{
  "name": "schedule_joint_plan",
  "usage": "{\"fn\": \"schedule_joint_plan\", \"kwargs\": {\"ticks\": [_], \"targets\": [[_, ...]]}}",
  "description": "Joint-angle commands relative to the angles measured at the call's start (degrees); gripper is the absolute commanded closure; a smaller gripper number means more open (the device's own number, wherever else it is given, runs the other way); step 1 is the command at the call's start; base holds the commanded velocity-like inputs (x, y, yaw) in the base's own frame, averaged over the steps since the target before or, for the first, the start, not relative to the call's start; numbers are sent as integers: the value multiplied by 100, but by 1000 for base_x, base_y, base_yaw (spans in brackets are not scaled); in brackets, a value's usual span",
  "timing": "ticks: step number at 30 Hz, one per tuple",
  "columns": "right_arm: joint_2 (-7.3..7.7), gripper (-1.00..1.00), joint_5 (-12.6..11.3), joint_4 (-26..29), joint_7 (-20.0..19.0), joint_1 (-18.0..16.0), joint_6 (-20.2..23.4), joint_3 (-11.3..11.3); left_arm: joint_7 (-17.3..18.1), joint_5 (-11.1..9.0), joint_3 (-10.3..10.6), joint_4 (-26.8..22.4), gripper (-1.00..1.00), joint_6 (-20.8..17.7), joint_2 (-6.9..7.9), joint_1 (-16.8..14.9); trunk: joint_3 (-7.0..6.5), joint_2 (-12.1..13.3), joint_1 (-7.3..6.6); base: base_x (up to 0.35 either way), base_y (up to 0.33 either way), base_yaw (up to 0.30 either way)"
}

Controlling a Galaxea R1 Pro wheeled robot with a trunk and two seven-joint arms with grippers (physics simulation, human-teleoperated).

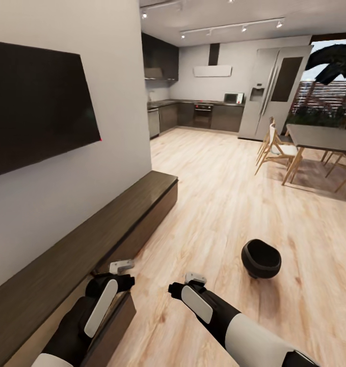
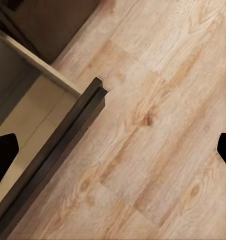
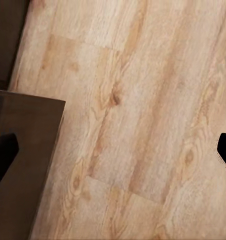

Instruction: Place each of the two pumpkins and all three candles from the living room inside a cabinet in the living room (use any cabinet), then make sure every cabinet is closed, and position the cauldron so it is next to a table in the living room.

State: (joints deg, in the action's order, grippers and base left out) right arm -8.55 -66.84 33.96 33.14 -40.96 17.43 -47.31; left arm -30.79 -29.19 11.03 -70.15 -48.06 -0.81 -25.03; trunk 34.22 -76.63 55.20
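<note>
The left tool (image 1: 121, 266) hangs at about 7 o'clock in the head view, over the corner of a pulled-out drawer (image 1: 114, 326) of the cabinet (image 1: 91, 244). In the left wrist view its two dark fingertips (image 2: 3, 155) sit at opposite edges of the picture, spread wide with nothing between them; below lie the drawer's dark front edge (image 2: 58, 155), its pale beige interior (image 2: 28, 115) and the plank floor (image 2: 163, 125).

The right tool (image 1: 195, 278) hangs just past 6 o'clock, beside the left one and apart from it, over bare floor. Its fingertips (image 3: 2, 152) are likewise spread wide and hold nothing; the right wrist view shows a dark brown panel (image 3: 23, 160) of the cabinet beside the wooden floor (image 3: 143, 100).

The cauldron (image 1: 261, 258), round and black, stands on the floor at about 4 o'clock, near the right tool and well apart from the cabinet.

The long, low cabinet runs along the wall from 8 o'clock toward the centre, under a wall-mounted television (image 1: 37, 107). At 2 o'clock stands a dining table (image 1: 320, 137) with wooden chairs (image 1: 274, 150); at 12 o'clock are the kitchen units (image 1: 193, 114) and a refrigerator (image 1: 272, 92).
</note>
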Motion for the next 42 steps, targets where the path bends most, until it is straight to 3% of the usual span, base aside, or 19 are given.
{"fn": "schedule_joint_plan", "kwargs": {"ticks": [1, 42], "targets": [[2, -100, -22, 6, 35, -8, 15, -26, -59, -60, 5, -8, -100, -10, 2, -2, 1, -3, 2, 124, 0, -274], [2, -100, -13, 6, 36, -8, -1, -33, -59, -60, 4, -7, -100, -12, 4, -2, -235, -3, 2, 36, 0, -249]]}}
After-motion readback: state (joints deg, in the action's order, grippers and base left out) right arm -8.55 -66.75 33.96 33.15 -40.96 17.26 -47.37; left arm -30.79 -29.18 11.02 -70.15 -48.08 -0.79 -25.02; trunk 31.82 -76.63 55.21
